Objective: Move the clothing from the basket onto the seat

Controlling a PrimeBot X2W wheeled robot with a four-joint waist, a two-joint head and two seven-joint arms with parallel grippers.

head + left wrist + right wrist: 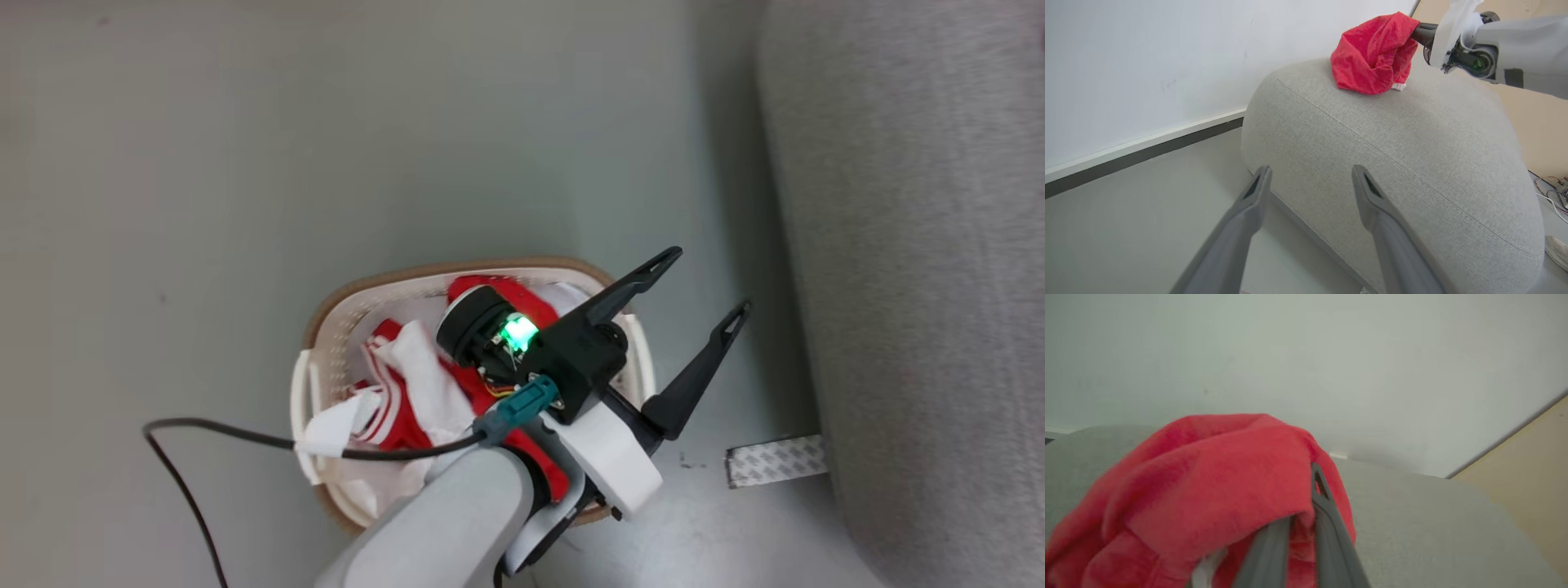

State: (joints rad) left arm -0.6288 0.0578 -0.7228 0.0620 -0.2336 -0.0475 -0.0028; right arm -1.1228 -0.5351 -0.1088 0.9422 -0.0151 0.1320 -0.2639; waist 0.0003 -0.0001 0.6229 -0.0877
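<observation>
The cream basket [384, 286] sits on the floor, and red and white clothing [400, 392] is bunched inside it. My left gripper [710, 282] hovers over the basket's right rim, open and holding nothing, its fingers pointing toward the grey seat [922, 245]. In the left wrist view the open left gripper [1311, 171] faces the seat [1392, 143], over which a red garment [1372, 57] hangs. My right gripper [1306, 498] is shut on that red garment [1208, 477], which drapes over its fingers above the seat [1433, 522].
A white patterned strip [775, 460] lies on the floor against the seat's base. A black cable [204, 429] runs across the floor to my left arm. A white wall with a dark baseboard [1147, 151] stands behind the seat. Loose wires [1551, 188] lie at the right.
</observation>
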